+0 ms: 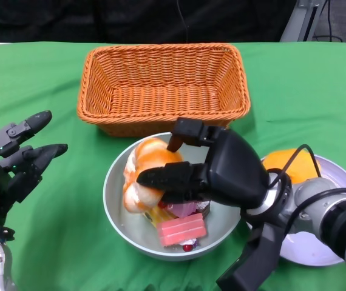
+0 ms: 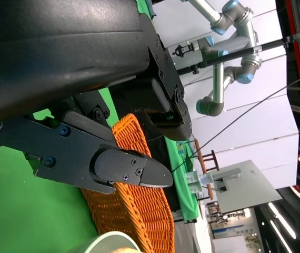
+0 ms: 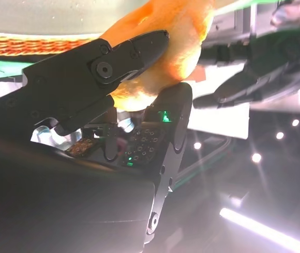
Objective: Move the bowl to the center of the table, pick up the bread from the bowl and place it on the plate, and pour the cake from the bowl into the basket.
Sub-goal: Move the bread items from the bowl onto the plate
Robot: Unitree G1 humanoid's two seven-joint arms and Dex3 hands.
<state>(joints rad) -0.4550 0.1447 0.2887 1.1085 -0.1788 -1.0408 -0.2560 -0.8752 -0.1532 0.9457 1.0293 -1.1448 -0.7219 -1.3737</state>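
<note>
Gripping the bread with our right hand: fingers wrap across the front of the loaf in the centre of the head frame, and the right wrist view confirms black fingers pressed against the orange crust at upper centre. The loaf appears to rest low in the bowl; we cannot tell whether it has cleared the bottom

We note the bowl sits lower centre of the head frame, just in front of the wicker basket, which fills the upper centre. The cake, pink and layered, lies in the bowl just below the bread, touching or nearly touching it. The plate shows at right edge, partly hidden behind our right forearm, with something orange already on it

Our left hand hovers at the left edge, fingers apart, holding nothing, beside the bowl without touching it

Risks as we judge them:
- grip pinches a soft, rounded loaf; it may roll out on the lift
- the bowl is unbraced, so a dragging lift could tip or slide it
- the cake sits close under the fingers and could be dragged out with the bread
- the orange item narrows the free landing space on the plate
</note>
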